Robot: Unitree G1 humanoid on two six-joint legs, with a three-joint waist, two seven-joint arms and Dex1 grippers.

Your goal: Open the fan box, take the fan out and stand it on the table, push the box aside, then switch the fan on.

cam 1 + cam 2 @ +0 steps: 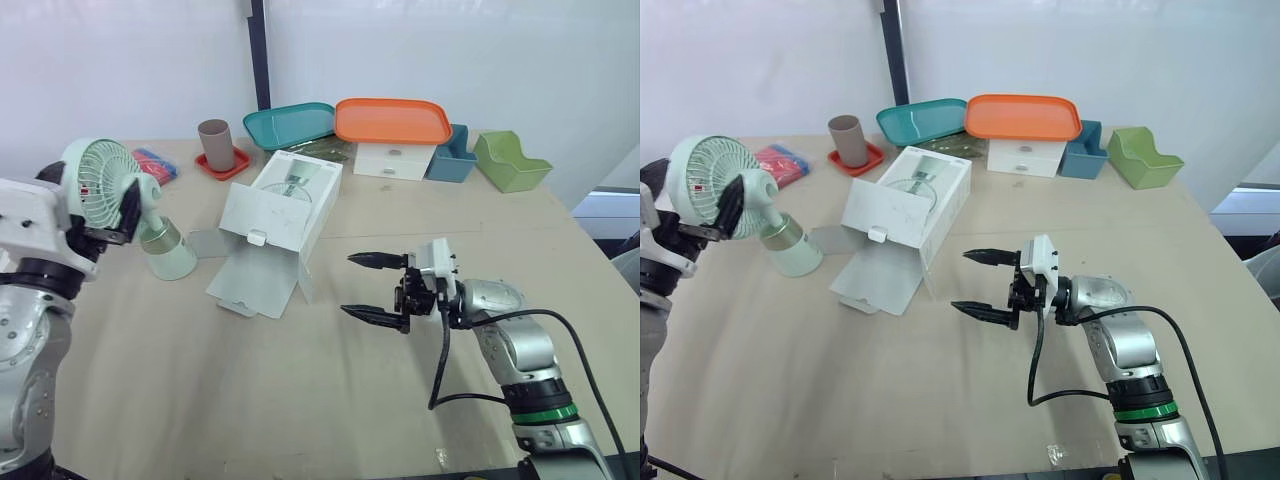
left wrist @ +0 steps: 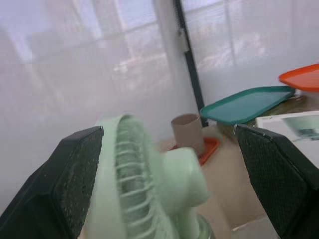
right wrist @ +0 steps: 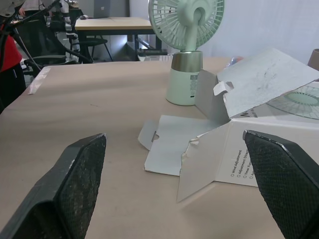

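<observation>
**Fan up on the surface, both pincers spread**

The pale green fan (image 1: 165,250) is standing upright on the surface (image 1: 300,400), just left of the white fan box (image 1: 285,205). The box is lying on its side with its flaps splayed out. The left pincer (image 2: 169,132) is gaping wide, its fingers (image 2: 70,179) sitting either side of the fan's head, and contact is too close to call. The right pincer (image 1: 372,288) is hovering with fingers apart, gripping nothing, right of the box and not touching it.
</observation>
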